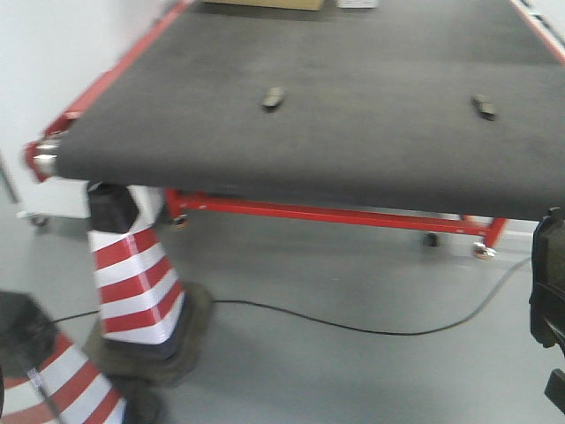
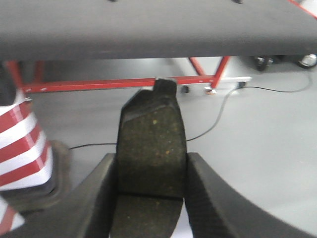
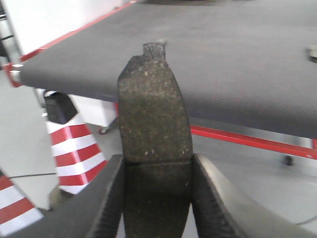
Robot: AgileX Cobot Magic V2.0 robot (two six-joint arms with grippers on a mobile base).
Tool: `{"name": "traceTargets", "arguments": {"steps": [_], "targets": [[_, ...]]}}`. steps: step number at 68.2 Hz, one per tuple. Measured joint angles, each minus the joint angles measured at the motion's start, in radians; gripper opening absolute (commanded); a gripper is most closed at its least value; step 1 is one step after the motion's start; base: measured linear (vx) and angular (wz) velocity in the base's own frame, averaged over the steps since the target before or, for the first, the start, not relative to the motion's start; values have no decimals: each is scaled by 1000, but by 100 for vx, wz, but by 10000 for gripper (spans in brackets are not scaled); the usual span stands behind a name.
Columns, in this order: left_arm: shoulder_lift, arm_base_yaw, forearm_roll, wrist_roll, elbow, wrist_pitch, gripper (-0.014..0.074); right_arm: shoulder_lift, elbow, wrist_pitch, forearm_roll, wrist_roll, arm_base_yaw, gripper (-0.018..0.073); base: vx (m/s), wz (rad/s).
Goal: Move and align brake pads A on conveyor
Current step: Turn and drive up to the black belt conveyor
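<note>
Hands both loaded: left hand (image 2: 151,198) pinches one brake pad (image 2: 151,148), right hand (image 3: 157,198) another (image 3: 154,114), short of the conveyor's (image 1: 353,132) near edge, carried on edge for placing; two pads (image 1: 274,97) lie mid-belt.

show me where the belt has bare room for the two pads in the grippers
Bare: the belt from its near-left corner to the left pad, and the stretch between that pad and the right pad. Nowhere on it is crowded; the cones hem in only the floor below.

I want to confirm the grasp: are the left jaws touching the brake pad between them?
Touching. The left wrist view shows the brake pad pressed between both jaws of the left gripper, no gap on either side.
</note>
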Motion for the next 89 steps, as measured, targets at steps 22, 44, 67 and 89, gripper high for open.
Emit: {"name": "traceTargets", "arguments": {"steps": [22,44,67,89], "targets": [[0,0,0,0,0,0,-6,0,0,0,0,0,0,-4,13,-28],[0,0,0,0,0,0,-6,0,0,0,0,0,0,-4,23,-12],[0,0,0,0,0,0,-6,0,0,0,0,0,0,-4,34,-7],[0,0,0,0,0,0,-6,0,0,0,0,0,0,-4,36,-7]]}}
